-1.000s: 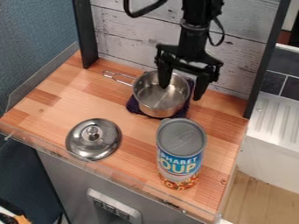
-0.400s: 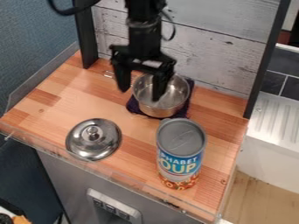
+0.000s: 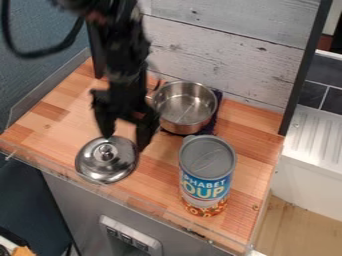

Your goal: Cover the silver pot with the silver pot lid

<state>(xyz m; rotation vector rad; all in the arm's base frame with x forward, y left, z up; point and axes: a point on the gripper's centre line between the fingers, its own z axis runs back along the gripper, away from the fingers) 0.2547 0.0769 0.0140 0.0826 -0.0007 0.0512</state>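
Camera view: your gripper (image 3: pixel 124 143) is hanging spread by the lid (image 3: pixel 100 168); tbh, dropping off-centre, you're risking knocking its knob (image 3: pixel 106 151) sideways.

Bright, diffuse light lay fairly evenly over the desk (image 3: pixel 250 125) and the pale planks (image 3: pixel 220 45) behind it. Small white glints and dark reflections broke up the lid (image 3: pixel 107 165), while soft bright patches ran around the inside of the pot (image 3: pixel 185 107). The top of the can (image 3: pixel 207 172) had a dull grey sheen. The white surface (image 3: pixel 310 137) at the right was very bright; the lower left was deep in shade. The tool (image 3: pixel 124 143) was a dark shape with blurred edges.
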